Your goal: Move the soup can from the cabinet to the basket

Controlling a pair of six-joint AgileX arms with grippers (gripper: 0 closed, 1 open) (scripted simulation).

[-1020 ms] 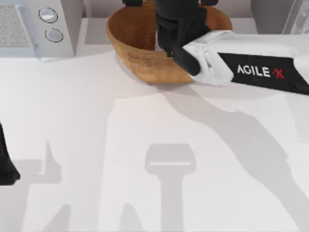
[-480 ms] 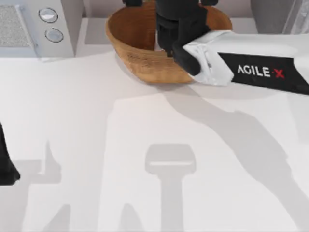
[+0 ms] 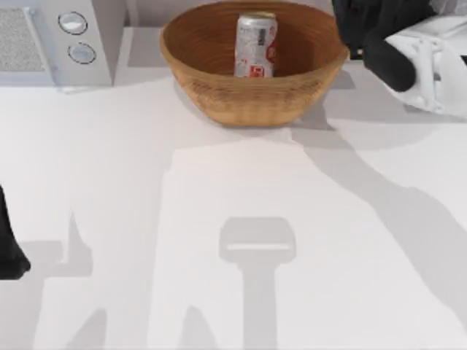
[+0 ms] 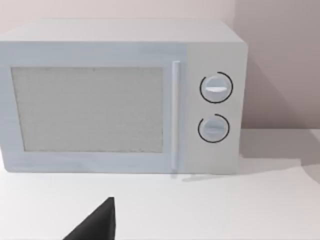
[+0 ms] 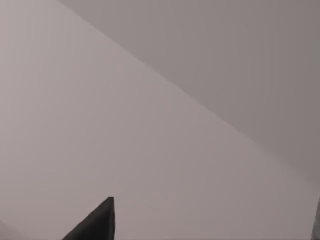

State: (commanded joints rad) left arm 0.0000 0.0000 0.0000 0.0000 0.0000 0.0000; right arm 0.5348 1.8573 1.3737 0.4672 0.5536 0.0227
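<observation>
One soup can stood upright inside one wicker basket, which sat at the far edge of the white surface, near the middle. The can was silver-white with red label patches, its shiny rimmed top showing against the basket's far wall. One white microwave with two round knobs occupied the far left corner of the surface; the left wrist view faced its door and knobs.

The right end effector was at the far right edge, just beside the basket's rim and apart from the can, holding nothing; whether its fingers were apart or together could not be told. The left arm was parked at the left edge of the surface.
</observation>
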